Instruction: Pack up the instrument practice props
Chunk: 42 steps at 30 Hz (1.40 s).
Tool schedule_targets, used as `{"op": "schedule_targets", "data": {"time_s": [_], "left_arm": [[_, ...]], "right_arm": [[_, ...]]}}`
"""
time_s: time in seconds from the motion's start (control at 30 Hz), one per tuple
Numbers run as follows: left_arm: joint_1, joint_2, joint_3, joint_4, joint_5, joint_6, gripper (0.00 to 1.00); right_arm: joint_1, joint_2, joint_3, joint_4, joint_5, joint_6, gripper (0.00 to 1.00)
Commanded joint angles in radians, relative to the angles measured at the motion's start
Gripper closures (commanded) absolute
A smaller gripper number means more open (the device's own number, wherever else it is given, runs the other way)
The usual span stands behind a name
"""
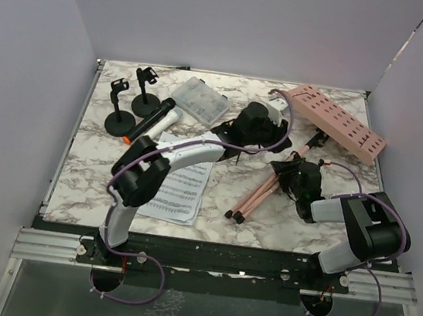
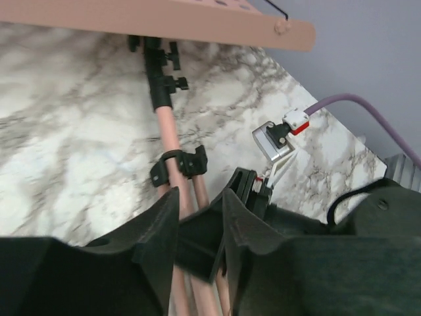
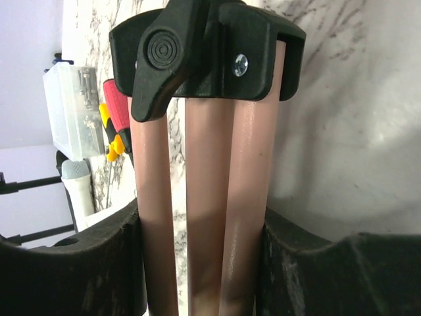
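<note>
Pink tripod (image 1: 260, 192) lies folded on the right half of the marble table (image 1: 100, 174), its feet toward the near edge and its perforated desk (image 1: 341, 124) up by the far right corner. The right gripper (image 3: 200, 227) is clenched around the bunched legs just below the black locking collar (image 3: 204, 46). The left gripper (image 2: 197, 214) reaches across toward the pole from the far centre. Its fingers (image 2: 154, 227) stand a little apart with something dark showing in the gap, and I cannot tell whether they grasp anything. White sheet-music pages (image 1: 180, 189) lie near the near edge under the left arm. At the far left sit two black round-based mic holders (image 1: 120, 119), a grey-headed microphone (image 1: 158, 118) just beside them, and a clear compartment box (image 1: 199, 100).
</note>
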Motion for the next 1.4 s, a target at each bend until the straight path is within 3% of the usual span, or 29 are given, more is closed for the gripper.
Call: {"op": "schedule_targets", "data": {"time_s": [0.0,0.17,0.4,0.67,0.83,1.03,1.1,1.37], "left_arm": [[0.077,-0.261,-0.15,0.001,-0.116,0.022,0.63],[0.17,-0.521,-0.374,-0.027,-0.223,0.043,0.51],[0.205,-0.836,-0.585,-0.13,-0.452,0.176,0.34],[0.21,-1.042,-0.72,-0.143,-0.596,0.258,0.26],[0.21,-1.136,-0.802,-0.145,-0.641,0.25,0.2],[0.211,-1.234,-0.85,-0.179,-0.698,0.23,0.06],[0.211,-1.263,-0.852,-0.217,-0.731,0.222,0.01],[0.212,-1.409,-0.828,-0.448,-0.872,0.207,0.01]], "right_arm": [[-0.009,0.05,0.08,0.128,0.02,-0.029,0.91],[0.005,0.097,0.093,0.115,-0.038,-0.007,0.84],[0.035,0.064,0.038,0.008,-0.046,0.014,0.65],[0.118,0.015,0.023,-0.151,-0.015,0.065,0.52],[0.121,-0.111,-0.012,-0.273,0.012,0.077,0.4],[0.121,-0.313,0.003,-0.48,0.103,0.001,0.01],[0.121,-0.389,0.002,-0.551,0.136,-0.023,0.0],[0.121,-0.749,0.026,-0.903,0.249,-0.15,0.0]]}}
